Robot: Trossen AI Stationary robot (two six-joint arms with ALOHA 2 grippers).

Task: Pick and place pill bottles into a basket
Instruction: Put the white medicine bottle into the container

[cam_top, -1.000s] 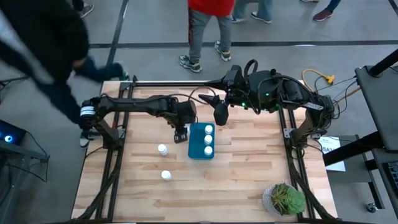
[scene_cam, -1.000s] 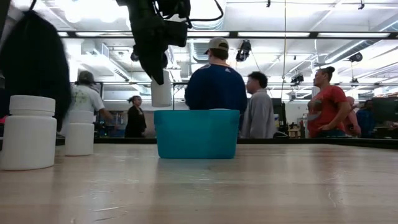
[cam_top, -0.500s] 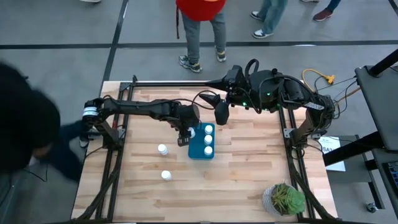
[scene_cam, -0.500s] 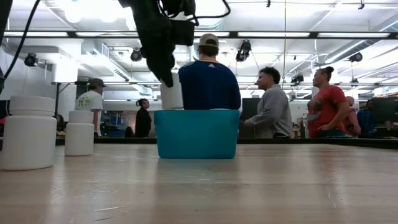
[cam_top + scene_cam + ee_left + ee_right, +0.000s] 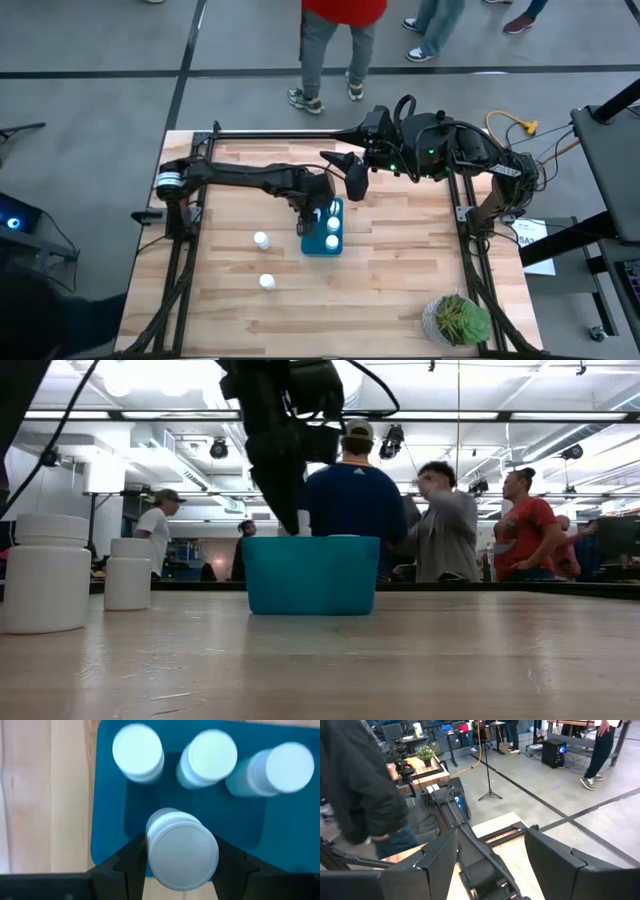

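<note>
White plastic sits pinched between the dark fingers of the left claw (image 5: 182,865): a pill bottle (image 5: 183,851) held cap-up directly over the teal basket (image 5: 111,800). Three more bottles (image 5: 207,757) stand in a row inside the basket just beyond the claw, close to the held one. Two further bottles (image 5: 262,240) remain on the counter (image 5: 400,270), well apart from the claw on its outer side.

Risks, as judged:
- Release from height may let the bottle topple or bounce against the standing row and knock it over.
- The held bottle hangs near the basket's near wall; a drop slightly short could catch the rim and spill onto the counter.
- Descending fingers could nudge the basket itself.

The right claw (image 5: 355,182) waits spread, raised beyond the basket.
</note>
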